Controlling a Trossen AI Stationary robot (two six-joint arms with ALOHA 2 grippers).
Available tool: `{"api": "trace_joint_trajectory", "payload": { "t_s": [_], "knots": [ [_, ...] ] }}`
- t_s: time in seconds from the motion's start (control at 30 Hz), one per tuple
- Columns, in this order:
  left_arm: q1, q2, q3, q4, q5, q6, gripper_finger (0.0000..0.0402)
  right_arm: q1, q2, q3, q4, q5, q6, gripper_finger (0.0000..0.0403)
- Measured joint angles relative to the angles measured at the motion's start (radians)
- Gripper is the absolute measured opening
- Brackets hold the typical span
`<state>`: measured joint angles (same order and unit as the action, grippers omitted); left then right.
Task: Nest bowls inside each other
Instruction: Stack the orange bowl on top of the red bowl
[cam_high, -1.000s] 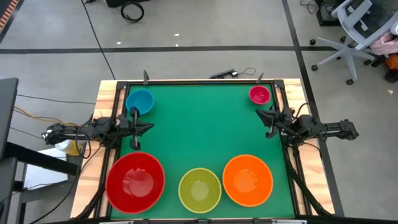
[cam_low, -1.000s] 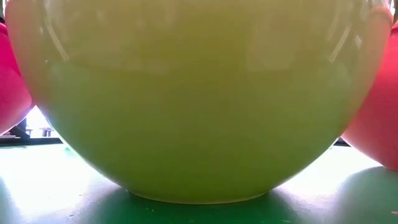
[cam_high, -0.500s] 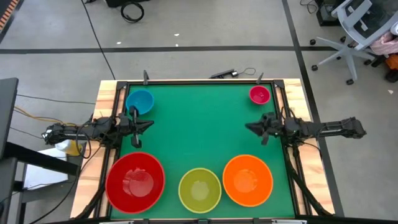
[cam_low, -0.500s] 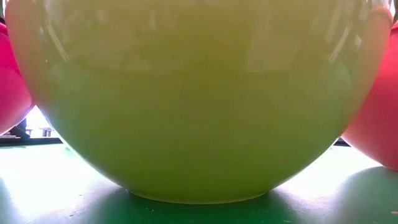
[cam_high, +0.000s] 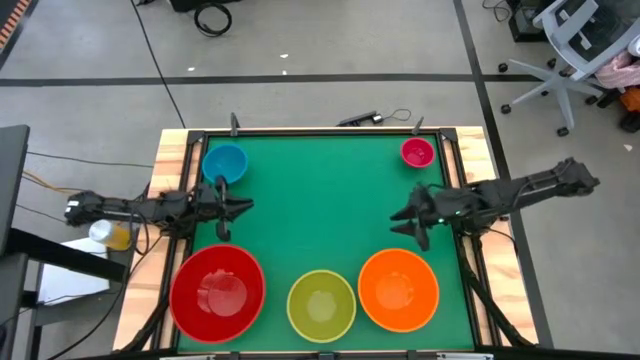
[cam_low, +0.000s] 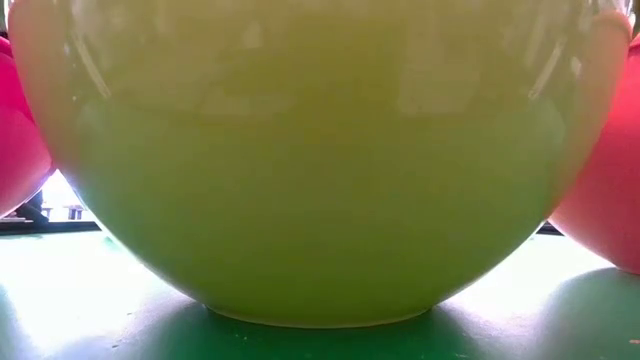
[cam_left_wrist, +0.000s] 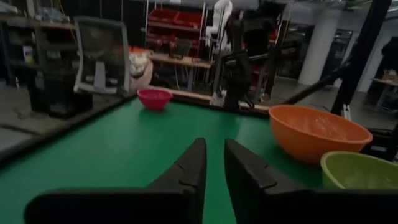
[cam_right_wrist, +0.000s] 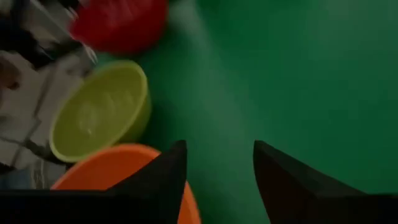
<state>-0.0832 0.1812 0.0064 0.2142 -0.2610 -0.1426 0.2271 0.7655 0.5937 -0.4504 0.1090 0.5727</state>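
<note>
Five bowls rest upright on their bases on the green table (cam_high: 320, 210). The red (cam_high: 217, 292), yellow-green (cam_high: 321, 305) and orange bowl (cam_high: 398, 290) line the near edge. The blue bowl (cam_high: 225, 163) is at the far left and the magenta bowl (cam_high: 417, 152) at the far right. My right gripper (cam_high: 405, 224) hovers open just beyond the orange bowl's (cam_right_wrist: 124, 177) far rim, slanting down. My left gripper (cam_high: 246, 206) stays level at the left side between the blue and red bowls. Its fingers (cam_left_wrist: 213, 152) are a narrow gap apart, with nothing between them.
The middle of the table is bare green mat. A raised frame (cam_high: 310, 130) runs around the table's edges. In the low view the yellow-green bowl (cam_low: 320, 160) fills nearly the whole picture. An office chair (cam_high: 575, 45) stands on the floor beyond the far right corner.
My right gripper has swung out from the table's right edge toward the middle and the near edge, and has tipped downward. It now hangs over the mat just beyond the orange bowl. No bowl has moved.
</note>
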Motion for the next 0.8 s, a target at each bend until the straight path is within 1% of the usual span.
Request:
{"api": "trace_joint_trajectory", "payload": {
  "t_s": [0.17,0.33,0.43,0.53,0.67,0.73,0.8],
  "knots": [
    [-0.02,0.069,0.0,0.006,-0.006,-0.061,0.0064,0.079,0.172,0.099,-0.111,-0.083,0.096,0.0194],
    [-0.063,0.132,0.0,0.022,-0.007,-0.111,0.0064,0.158,0.282,0.13,-0.214,-0.084,0.13,0.0193],
    [-0.08,0.168,0.0,0.073,-0.011,-0.096,0.0064,0.188,0.334,0.13,-0.256,-0.084,0.144,0.0193],
    [-0.084,0.198,0.007,0.087,-0.024,-0.064,0.0064,0.203,0.382,0.13,-0.276,-0.105,0.15,0.0193],
    [-0.082,0.242,0.051,0.089,-0.028,-0.033,0.0064,0.205,0.445,0.13,-0.278,-0.129,0.128,0.0189],
    [-0.082,0.267,0.073,0.093,-0.029,-0.021,0.0064,0.198,0.475,0.129,-0.28,-0.129,0.111,0.0179],
    [-0.082,0.294,0.091,0.089,-0.029,-0.02,0.0064,0.194,0.502,0.129,-0.277,-0.129,0.079,0.0157]
  ]
}}
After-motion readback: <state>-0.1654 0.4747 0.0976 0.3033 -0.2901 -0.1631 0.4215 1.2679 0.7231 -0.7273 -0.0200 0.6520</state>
